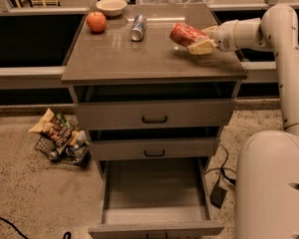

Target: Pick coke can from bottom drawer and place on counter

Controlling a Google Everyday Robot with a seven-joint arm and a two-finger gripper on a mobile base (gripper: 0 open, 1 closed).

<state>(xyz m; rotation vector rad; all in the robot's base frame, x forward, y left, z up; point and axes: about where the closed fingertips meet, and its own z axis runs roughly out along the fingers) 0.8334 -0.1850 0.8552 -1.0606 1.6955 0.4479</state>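
The red coke can (185, 34) lies sideways in my gripper (198, 40), held just above the right rear part of the counter (139, 59). The gripper's cream fingers (201, 47) are shut on the can's right end. The arm reaches in from the right. The bottom drawer (152, 193) stands pulled open below, its flat inside bare.
On the counter's back edge are a red apple (96, 21), a white bowl (111, 6) and a silver-and-blue can (137, 28) lying on its side. A wire basket of snack packs (60, 138) sits on the floor at the left. Cables and a black box (219, 193) lie right of the cabinet.
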